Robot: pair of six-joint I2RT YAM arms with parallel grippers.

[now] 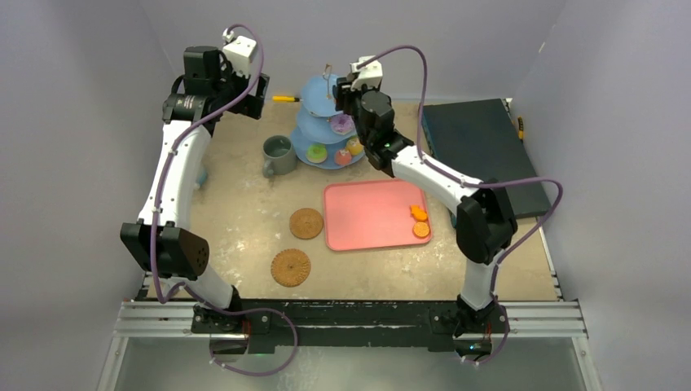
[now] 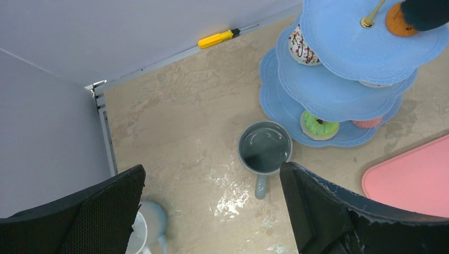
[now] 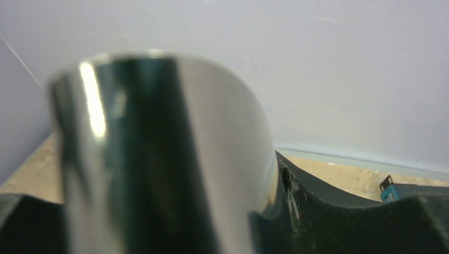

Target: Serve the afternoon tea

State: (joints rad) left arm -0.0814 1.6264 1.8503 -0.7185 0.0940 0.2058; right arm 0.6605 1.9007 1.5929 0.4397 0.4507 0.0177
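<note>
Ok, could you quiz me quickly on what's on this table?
1. True or false: both coasters are bare.
2. How many treats lie on the pink tray?
3. Which arm's gripper hangs over the blue stand: A left, B right?
Key: 1 true; 2 two; 3 B.
</note>
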